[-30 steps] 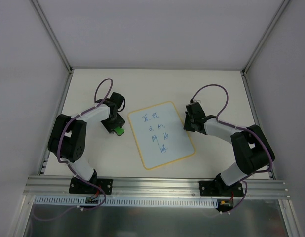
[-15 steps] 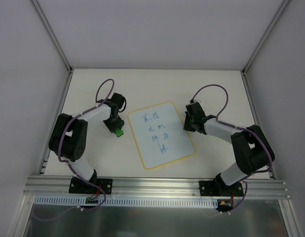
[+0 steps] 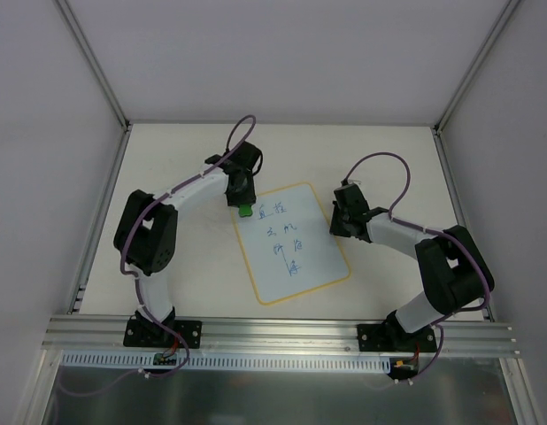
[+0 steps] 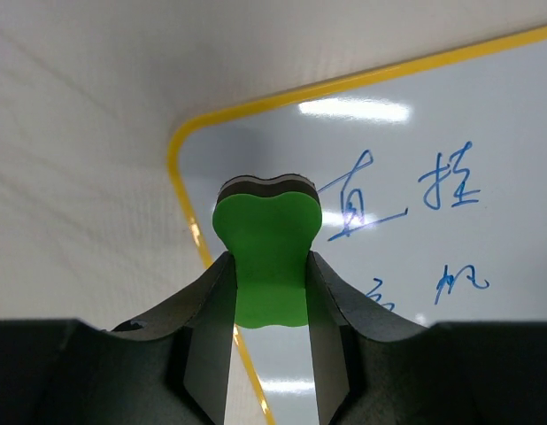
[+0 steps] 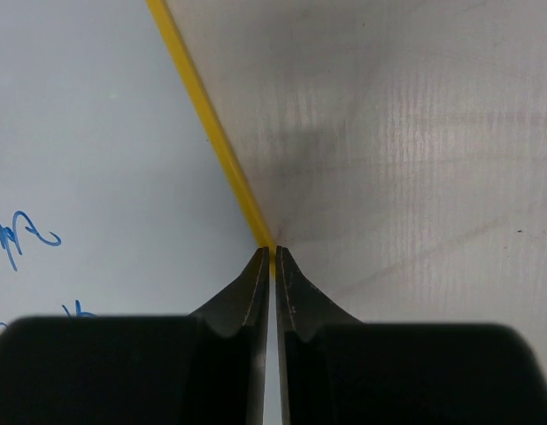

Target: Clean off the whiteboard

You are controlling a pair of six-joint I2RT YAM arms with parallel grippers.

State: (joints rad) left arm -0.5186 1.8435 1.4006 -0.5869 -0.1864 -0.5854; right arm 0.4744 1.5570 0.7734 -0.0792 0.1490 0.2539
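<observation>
The whiteboard [image 3: 291, 241] lies tilted at the table's middle, pale surface, yellow rim, with several blue handwritten marks [image 3: 282, 239]. My left gripper [image 3: 243, 205] is shut on the green eraser [image 3: 244, 210] and holds it over the board's far left corner. In the left wrist view the eraser [image 4: 266, 252] sits between my fingers above the board [image 4: 450, 292], just left of the first marks [image 4: 358, 199]. My right gripper [image 3: 337, 223] is shut, its tips on the board's right yellow rim [image 5: 207, 115]; the right wrist view shows its tips [image 5: 273, 257] on that rim.
The off-white tabletop [image 3: 167, 257] surrounds the board, bounded by grey walls and a metal rail [image 3: 282, 328] at the near edge. Purple cables loop above both arms.
My left gripper has carried the green eraser from the table left of the board up and right to the board's far left corner. The right arm has not moved.
</observation>
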